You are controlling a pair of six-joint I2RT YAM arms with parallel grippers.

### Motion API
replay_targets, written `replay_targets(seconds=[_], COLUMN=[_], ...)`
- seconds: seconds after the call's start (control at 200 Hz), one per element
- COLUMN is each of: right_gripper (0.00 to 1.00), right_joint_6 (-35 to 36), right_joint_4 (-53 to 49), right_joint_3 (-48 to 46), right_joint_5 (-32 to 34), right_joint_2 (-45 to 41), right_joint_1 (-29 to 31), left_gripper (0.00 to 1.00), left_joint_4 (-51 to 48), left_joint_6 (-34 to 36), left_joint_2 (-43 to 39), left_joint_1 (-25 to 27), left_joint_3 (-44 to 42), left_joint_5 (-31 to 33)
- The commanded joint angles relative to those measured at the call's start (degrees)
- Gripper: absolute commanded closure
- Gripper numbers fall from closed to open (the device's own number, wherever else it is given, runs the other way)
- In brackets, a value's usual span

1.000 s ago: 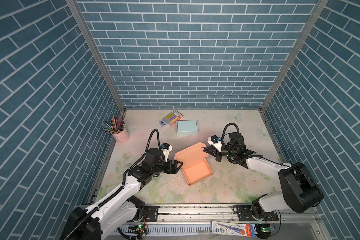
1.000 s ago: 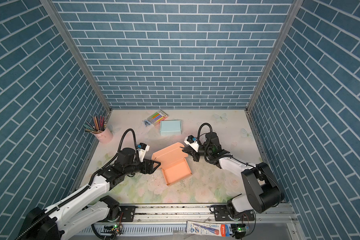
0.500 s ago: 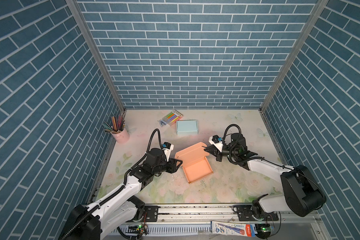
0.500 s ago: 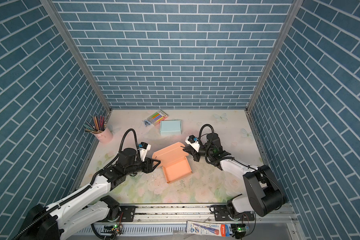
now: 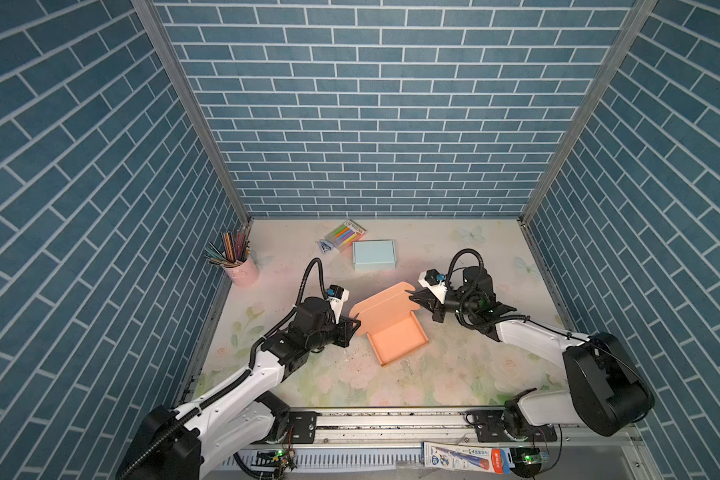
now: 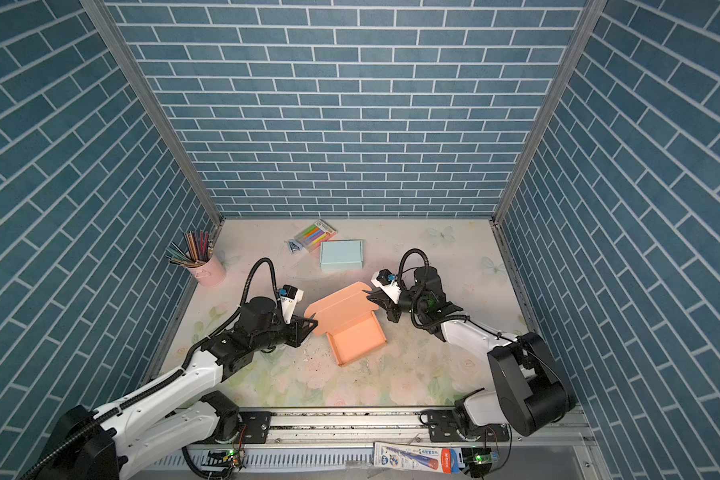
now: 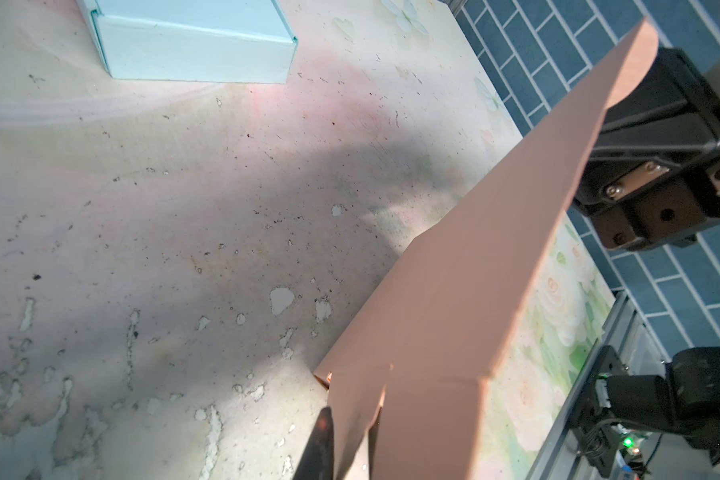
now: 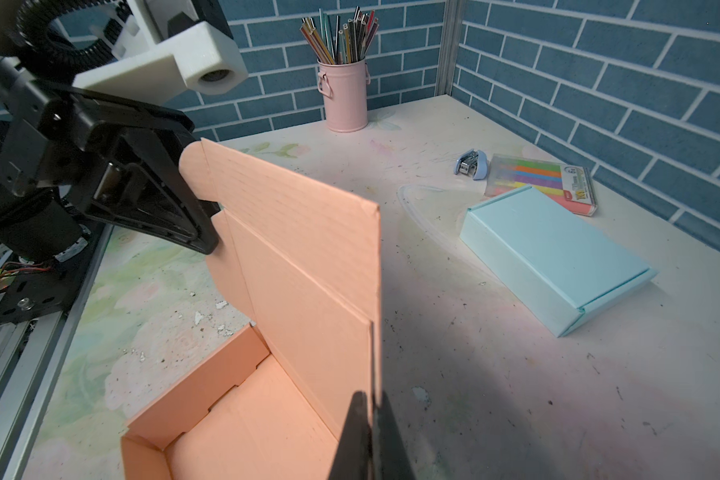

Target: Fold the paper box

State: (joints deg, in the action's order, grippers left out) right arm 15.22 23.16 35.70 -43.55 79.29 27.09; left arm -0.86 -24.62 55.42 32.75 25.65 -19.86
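With the two tools on both sides of the paper box, the right one holds its lid (image 5: 381,305) raised above the tray (image 5: 399,345), which lies open and empty near the middle of the table (image 5: 453,374). Left tool (image 5: 355,322), at 9 o'clock of the box, is closing on the lid's rounded side flap. Right tool (image 5: 413,297), at 2 o'clock, is pinched tight on the lid's opposite edge. Pink cup (image 5: 244,272), at 10 o'clock on the table, stands upright and holds coloured pencils (image 5: 227,249). Closed pale-blue box (image 5: 373,254) lies at 12 o'clock, contents hidden. Clear case of markers (image 5: 345,235) lies at its 11 o'clock.
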Motion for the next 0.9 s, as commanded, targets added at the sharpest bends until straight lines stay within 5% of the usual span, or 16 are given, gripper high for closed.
replay_targets(seconds=[0.0, 0.42, 0.895], right_gripper=[1.00, 1.00, 0.98], right_joint_6=[-0.61, -5.53, -18.15], right_joint_4=[1.13, 3.50, 1.25], right_joint_3=[-0.55, -0.72, 1.76], right_joint_5=[0.21, 0.45, 21.99], right_joint_2=[-1.76, -1.15, -2.34], right_joint_1=[-0.18, 0.27, 10.77], left_gripper=[0.89, 0.96, 0.96], left_joint_4=[-0.95, -2.46, 0.72], left_joint_6=[0.44, 1.70, 1.95], left_joint_2=[0.31, -0.22, 2.41], left_joint_1=[0.36, 0.55, 0.74], left_joint_3=[1.73, 3.74, 6.99], left_joint_5=[1.40, 4.91, 10.33])
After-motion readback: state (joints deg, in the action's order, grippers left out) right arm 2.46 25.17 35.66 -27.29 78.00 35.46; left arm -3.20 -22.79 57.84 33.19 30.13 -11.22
